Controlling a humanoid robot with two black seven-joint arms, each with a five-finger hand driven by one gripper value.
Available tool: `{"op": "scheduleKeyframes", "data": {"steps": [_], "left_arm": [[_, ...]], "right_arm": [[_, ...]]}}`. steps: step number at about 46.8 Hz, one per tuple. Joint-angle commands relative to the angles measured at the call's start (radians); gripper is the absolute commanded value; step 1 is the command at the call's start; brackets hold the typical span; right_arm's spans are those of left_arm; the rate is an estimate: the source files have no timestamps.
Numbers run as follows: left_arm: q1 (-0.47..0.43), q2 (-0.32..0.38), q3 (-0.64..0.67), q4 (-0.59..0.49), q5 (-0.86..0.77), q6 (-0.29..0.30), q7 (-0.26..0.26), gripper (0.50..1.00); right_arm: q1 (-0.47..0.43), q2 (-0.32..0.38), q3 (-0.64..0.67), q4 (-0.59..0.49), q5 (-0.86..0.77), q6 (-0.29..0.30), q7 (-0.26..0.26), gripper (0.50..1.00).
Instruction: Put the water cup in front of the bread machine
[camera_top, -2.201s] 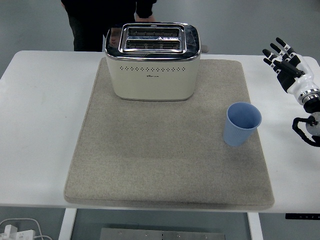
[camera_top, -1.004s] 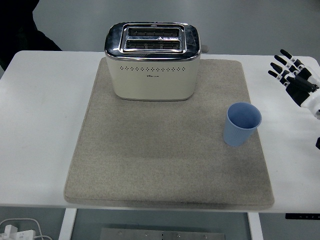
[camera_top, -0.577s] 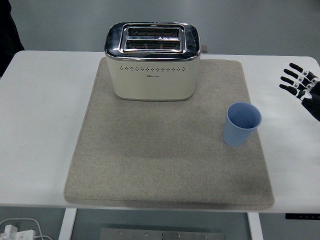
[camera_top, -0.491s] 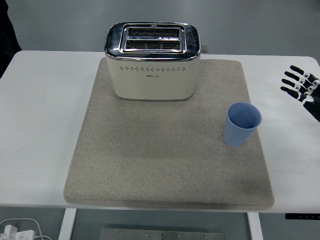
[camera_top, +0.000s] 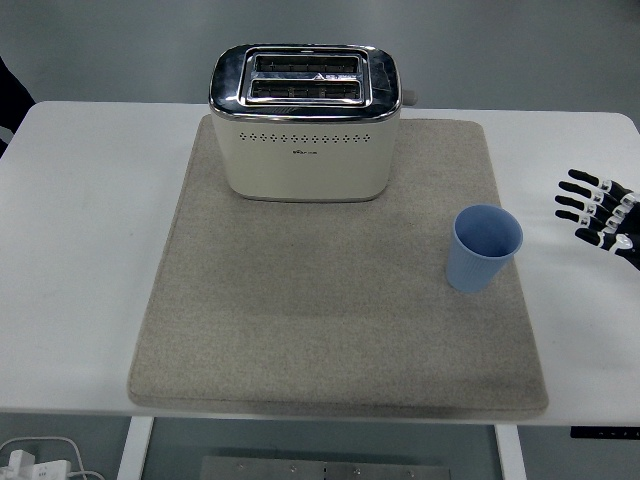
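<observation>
While your beige mat (camera_top: 330, 300) is covering the white table (camera_top: 80, 250), your right robot hand (camera_top: 600, 212) is hovering splayed, empty, half cut off at the edge.

The light blue plastic water cup (camera_top: 484, 248) stands upright and empty, right of and nearer than the cream two-slot bread machine (camera_top: 305, 121) with a chrome top, well apart from it.

Bare mat (camera_top: 300, 300) before the toaster (camera_top: 305, 120); only the cup (camera_top: 483, 247) stands at right.
</observation>
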Motion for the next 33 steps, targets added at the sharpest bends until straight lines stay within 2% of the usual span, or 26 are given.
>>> {"op": "scheduleKeyframes", "data": {"steps": [1, 11, 26, 33], "left_arm": [[0.0, 0.0, 0.001, 0.0, 0.0, 0.0, 0.0, 1.0], [0.0, 0.0, -0.001, 0.005, 0.0, 0.0, 0.001, 1.0], [0.0, 0.0, -0.001, 0.002, 0.0, 0.0, 0.001, 1.0], [0.0, 0.0, 0.001, 0.002, 0.0, 0.0, 0.0, 1.0]], "right_arm": [[-0.009, 0.003, 0.001, 0.019, 0.0, -0.038, 0.0, 0.928], [-0.03, 0.004, 0.003, 0.056, -0.052, -0.058, 0.0, 0.928], [-0.066, 0.027, 0.003, 0.062, -0.066, -0.119, 0.0, 0.926], [-0.087, 0.026, 0.004, 0.1, -0.066, -0.144, 0.0, 0.926]]}}
